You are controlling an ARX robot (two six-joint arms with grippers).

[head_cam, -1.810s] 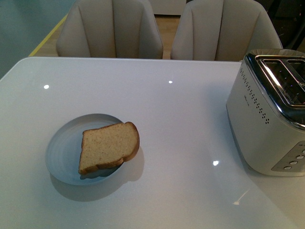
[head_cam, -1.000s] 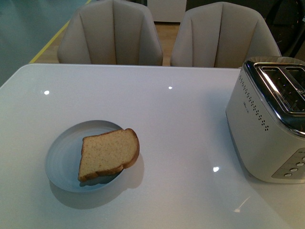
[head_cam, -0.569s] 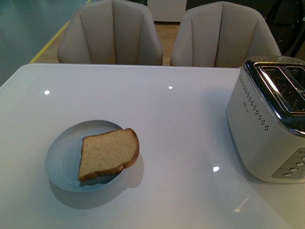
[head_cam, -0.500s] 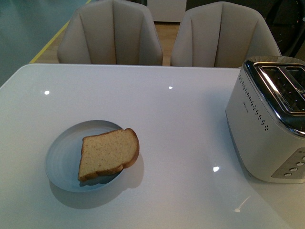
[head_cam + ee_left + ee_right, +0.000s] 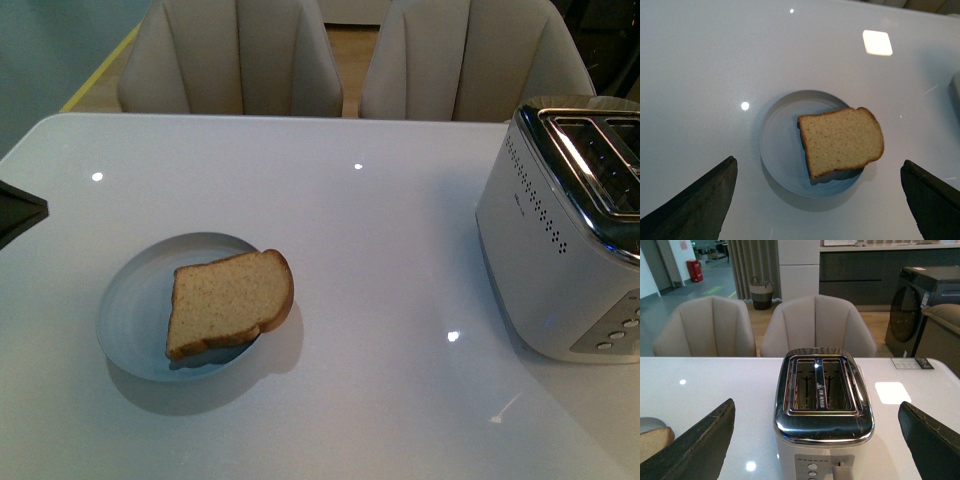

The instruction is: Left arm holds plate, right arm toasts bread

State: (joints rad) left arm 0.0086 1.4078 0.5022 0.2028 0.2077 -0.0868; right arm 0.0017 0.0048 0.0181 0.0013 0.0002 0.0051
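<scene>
The bread (image 5: 230, 300) lies on the pale blue plate (image 5: 135, 305), its rounded top hanging over the rim toward the toaster. A black tip of the left arm (image 5: 15, 212) pokes in at the table's left edge. In the left wrist view my left gripper (image 5: 818, 161) hovers open above the plate (image 5: 780, 145) and bread (image 5: 840, 140), fingers spread wider than the plate and touching nothing. My right gripper (image 5: 816, 403) is open and empty, facing the toaster (image 5: 822, 425), with the bread (image 5: 652, 440) far off to one side.
The white and chrome two-slot toaster (image 5: 560, 260) stands at the table's right, slots empty, lever and buttons on its near end. Two beige chairs (image 5: 235, 60) (image 5: 470, 60) sit behind the glossy white table (image 5: 380, 250).
A black tip of the left arm has come into the front view at the left edge. The front view has shifted slightly. Bread, plate and toaster have stayed put.
</scene>
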